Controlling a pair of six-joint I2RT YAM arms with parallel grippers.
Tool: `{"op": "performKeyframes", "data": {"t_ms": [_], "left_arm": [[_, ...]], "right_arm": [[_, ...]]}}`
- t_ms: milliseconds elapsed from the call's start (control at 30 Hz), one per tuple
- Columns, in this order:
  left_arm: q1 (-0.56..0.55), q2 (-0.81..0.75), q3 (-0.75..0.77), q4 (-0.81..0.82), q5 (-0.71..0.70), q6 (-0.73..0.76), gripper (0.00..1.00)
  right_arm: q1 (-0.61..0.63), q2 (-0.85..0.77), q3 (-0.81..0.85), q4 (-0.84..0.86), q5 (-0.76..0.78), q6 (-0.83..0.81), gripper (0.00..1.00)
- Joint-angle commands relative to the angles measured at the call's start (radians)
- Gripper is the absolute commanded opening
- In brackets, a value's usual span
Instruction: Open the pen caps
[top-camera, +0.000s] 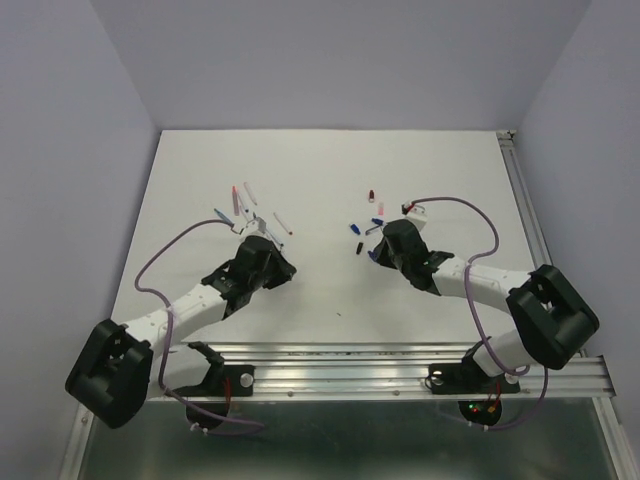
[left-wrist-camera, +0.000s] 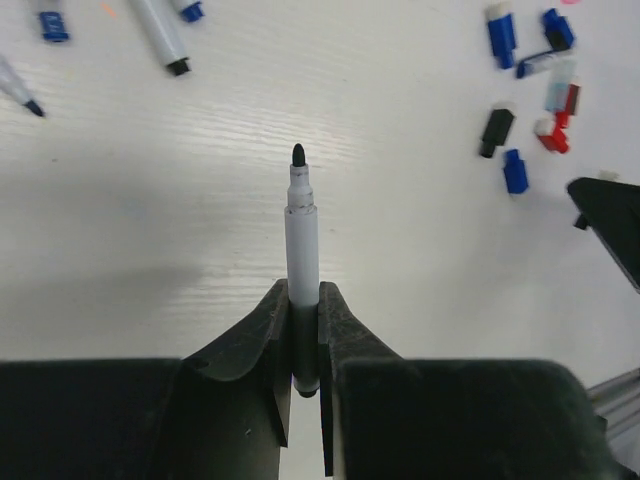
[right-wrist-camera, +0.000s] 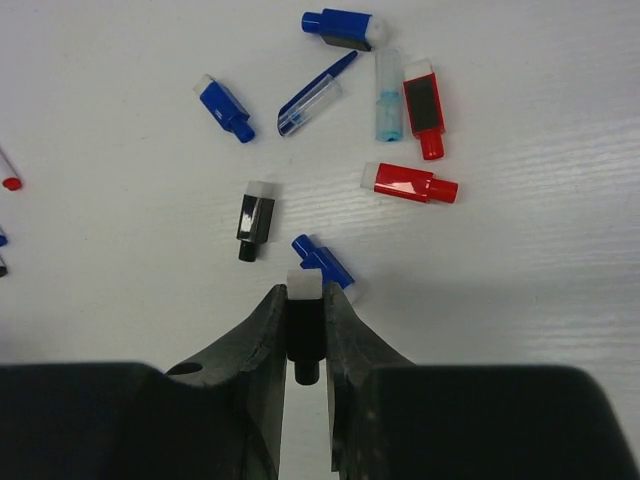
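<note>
Judging by its bare tip, this pen is already open, so the work in hand is setting both pieces down gently, each beside its own kind. The left gripper is clamped narrow on a slim white plastic pen barrel with a black felt tip, which points away from the wrist. The right gripper pinches a short black plastic cap with a white end over the white table, just beside a loose blue cap.
</note>
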Motion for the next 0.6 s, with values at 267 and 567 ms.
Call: {"op": "performKeyframes", "data": {"t_ms": [267,567], "left_arm": [[0.09,0.16,0.1,-0.083,-0.066,0.071,0.0],[0.114,0.175,0.099,-0.091,-0.072,0.084,0.07]], "right_arm": [[-0.002,0.135,0.065,-0.035,0.065,0.036,0.25],[-0.004,0.157,0.095,-0.081,0.071,0.071,0.36]]}}
